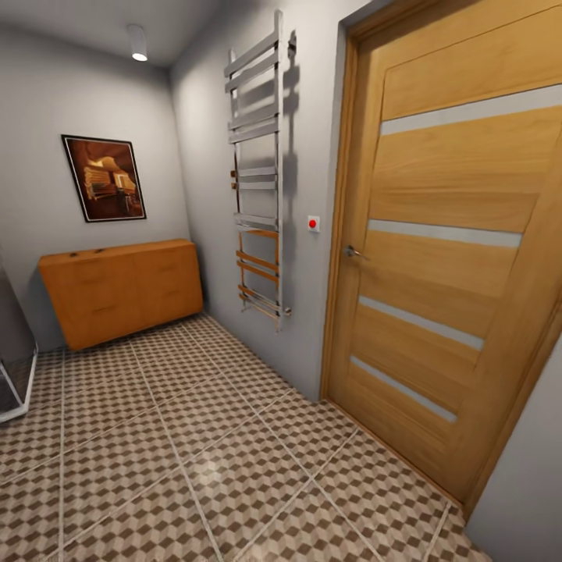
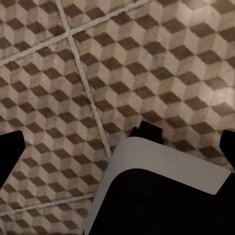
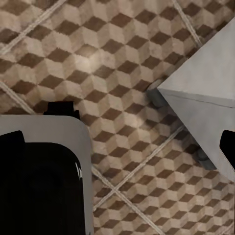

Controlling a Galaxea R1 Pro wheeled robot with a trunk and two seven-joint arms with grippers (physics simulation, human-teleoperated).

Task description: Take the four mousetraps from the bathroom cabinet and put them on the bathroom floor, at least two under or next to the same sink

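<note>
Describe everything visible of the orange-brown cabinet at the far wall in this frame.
The cabinet is a wide, low, orange-brown wooden unit with a flat top and faint horizontal bar handles on its drawer fronts, which all look closed. It sits against the grey back wall under a framed picture, its right end close to the side wall near the chrome towel rail. A few small dark things lie on its top, too small to identify. Its lower edge meets the cube-patterned bathroom floor.

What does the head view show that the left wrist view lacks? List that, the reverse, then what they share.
Head view: the orange-brown cabinet against the far wall, a framed picture, a chrome towel rail and a wooden door.
Left wrist view: the left gripper, open, above a white-and-black part of the robot.
Both: the cube-patterned bathroom floor.
</note>
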